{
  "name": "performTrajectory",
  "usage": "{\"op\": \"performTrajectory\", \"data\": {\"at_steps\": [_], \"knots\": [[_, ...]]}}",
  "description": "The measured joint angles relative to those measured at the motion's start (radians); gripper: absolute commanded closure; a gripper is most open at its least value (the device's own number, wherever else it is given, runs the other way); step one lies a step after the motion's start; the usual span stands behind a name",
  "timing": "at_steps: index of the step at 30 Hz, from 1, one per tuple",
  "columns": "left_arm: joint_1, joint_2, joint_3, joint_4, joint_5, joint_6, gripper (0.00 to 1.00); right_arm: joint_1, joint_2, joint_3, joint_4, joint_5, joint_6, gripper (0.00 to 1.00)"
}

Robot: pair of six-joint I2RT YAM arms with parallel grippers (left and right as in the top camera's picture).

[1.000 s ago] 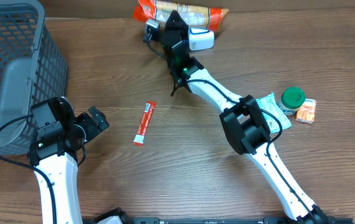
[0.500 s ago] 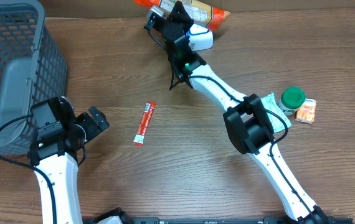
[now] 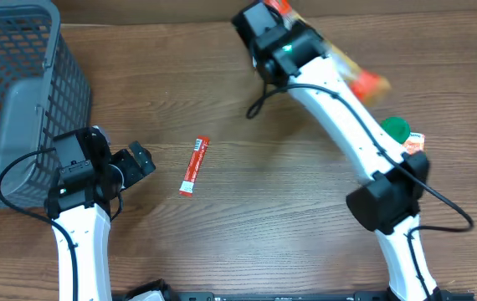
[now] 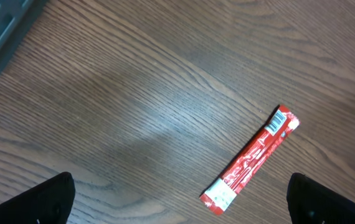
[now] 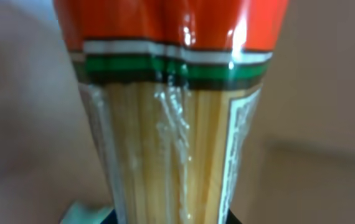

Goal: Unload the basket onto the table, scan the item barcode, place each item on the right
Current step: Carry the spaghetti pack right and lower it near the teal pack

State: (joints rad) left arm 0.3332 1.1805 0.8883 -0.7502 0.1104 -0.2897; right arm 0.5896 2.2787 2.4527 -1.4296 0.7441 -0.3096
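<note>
At far table edge: spaghetti packet [image 3: 362, 81], clamped in right gripper [image 3: 274, 18], jaws nearly closed. Mid-table: red sachet [image 3: 194, 165] lying flat near left gripper [image 3: 135, 163], jaws spread wide, holding nothing. Left edge: grey mesh basket [image 3: 29, 100], contents cannot be told; right side: green-lidded jar [image 3: 394, 127] beside small orange packet [image 3: 412, 145].

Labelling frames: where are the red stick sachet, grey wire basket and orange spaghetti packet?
red stick sachet [image 4: 250, 160], left wrist view, wrapper's middle.
grey wire basket [image 3: 64, 79], overhead view, mesh side wall.
orange spaghetti packet [image 5: 165, 162], right wrist view, clear window.

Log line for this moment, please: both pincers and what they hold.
left pincer: open, empty | right pincer: shut on pasta bag | red stick packet: flat on table, untouched
</note>
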Motion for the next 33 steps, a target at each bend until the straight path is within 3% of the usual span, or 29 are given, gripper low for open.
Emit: {"op": "performTrajectory", "data": {"at_steps": [4, 9, 15, 21, 23, 29, 32, 33], "knots": [[0.0, 0.0, 0.0, 0.0, 0.0, 0.0, 0.0, -0.045, 0.005, -0.001, -0.244, -0.298, 0.187, 0.94], [0.0, 0.0, 0.0, 0.0, 0.0, 0.0, 0.0, -0.098, 0.025, -0.03, -0.262, -0.568, 0.351, 0.94], [0.0, 0.0, 0.0, 0.0, 0.0, 0.0, 0.0, -0.106, 0.025, -0.13, -0.261, -0.645, 0.469, 0.94], [0.0, 0.0, 0.0, 0.0, 0.0, 0.0, 0.0, -0.106, 0.025, -0.302, -0.224, -0.586, 0.534, 0.93], [0.0, 0.0, 0.0, 0.0, 0.0, 0.0, 0.0, -0.108, 0.025, -0.364, -0.196, -0.567, 0.546, 0.87], [0.0, 0.0, 0.0, 0.0, 0.0, 0.0, 0.0, -0.121, 0.026, -0.509, -0.138, -0.534, 0.567, 0.41], [0.0, 0.0, 0.0, 0.0, 0.0, 0.0, 0.0, -0.127, 0.026, -0.534, -0.13, -0.51, 0.568, 0.07], [0.0, 0.0, 0.0, 0.0, 0.0, 0.0, 0.0, -0.13, 0.026, -0.536, -0.127, -0.507, 0.57, 0.05]]}}
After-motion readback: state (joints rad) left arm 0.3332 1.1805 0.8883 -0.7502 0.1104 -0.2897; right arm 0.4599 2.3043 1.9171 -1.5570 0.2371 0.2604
